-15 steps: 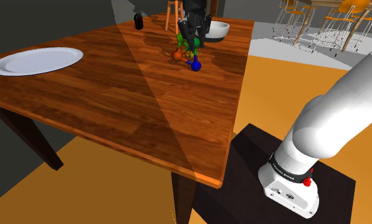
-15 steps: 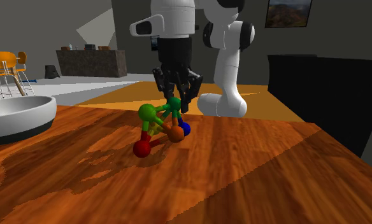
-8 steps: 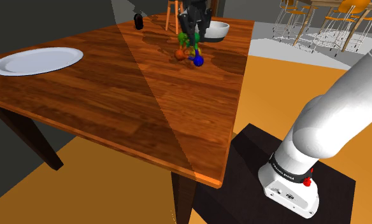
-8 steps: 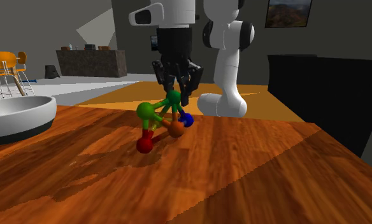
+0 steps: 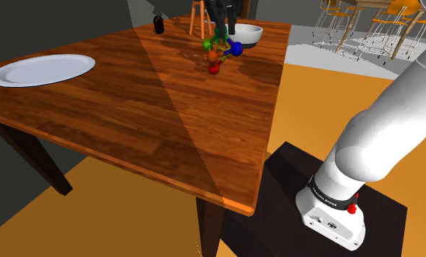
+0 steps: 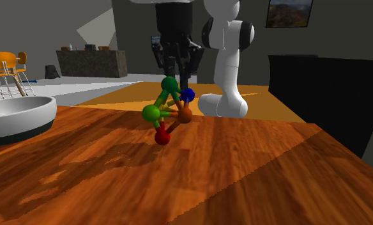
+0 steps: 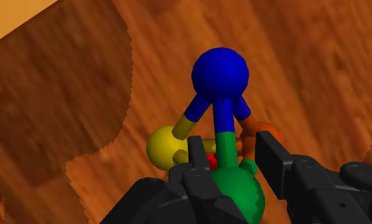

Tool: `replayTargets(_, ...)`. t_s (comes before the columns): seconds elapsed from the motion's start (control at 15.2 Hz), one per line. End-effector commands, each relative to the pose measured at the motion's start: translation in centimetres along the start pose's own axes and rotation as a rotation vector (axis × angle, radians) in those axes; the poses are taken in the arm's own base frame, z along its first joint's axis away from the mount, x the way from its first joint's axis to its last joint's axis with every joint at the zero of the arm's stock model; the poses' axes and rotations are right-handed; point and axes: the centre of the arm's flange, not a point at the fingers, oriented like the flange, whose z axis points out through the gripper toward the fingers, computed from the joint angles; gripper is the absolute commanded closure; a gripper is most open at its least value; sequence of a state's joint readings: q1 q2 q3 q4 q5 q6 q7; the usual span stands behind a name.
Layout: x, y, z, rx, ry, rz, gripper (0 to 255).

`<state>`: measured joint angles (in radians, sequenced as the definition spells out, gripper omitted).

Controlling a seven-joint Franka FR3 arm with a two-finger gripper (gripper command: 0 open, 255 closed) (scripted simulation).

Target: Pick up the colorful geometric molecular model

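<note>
- Gripper [image 6: 177, 71] points straight down over the far part of the wooden table [image 5: 131, 109]. It is also seen in the shoulder view [image 5: 223, 28].
- The claw is narrowed to a small gap. In the wrist view its fingers [image 7: 271, 159] press on either side of the dark green ball [image 7: 237, 189], so it has hold of the molecular model [image 6: 169, 110] by that top ball.
- The model hangs below the fingers and appears clear of the tabletop. Its shadow lies on the wood, off toward the second exterior view's left.
- Balls joined by short rods, from the second exterior view:
  - dark green ball [image 6: 187, 95] just under the fingers
  - light green ball [image 6: 151, 114]
  - orange ball [image 6: 184, 115]
  - red ball [image 6: 162, 137], lowest
- A yellow ball [image 7: 162, 146] shows beside the left finger in the wrist view.
- White bowl [image 5: 246, 34] sits on the table just beyond the model in the shoulder view.
- White plate [image 5: 42, 69] rests well apart, near the table edge at the shoulder view's left.
</note>
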<state>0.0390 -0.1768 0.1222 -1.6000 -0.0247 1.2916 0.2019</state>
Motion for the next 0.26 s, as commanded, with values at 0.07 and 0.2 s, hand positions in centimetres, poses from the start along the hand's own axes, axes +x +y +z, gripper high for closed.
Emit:
replayTargets(0.07,-0.21,0.08,-1.68,0.0,0.0,0.0,255)
replayTargets(0.2,-0.22,0.08,-1.76,0.0,0.0,0.0,255)
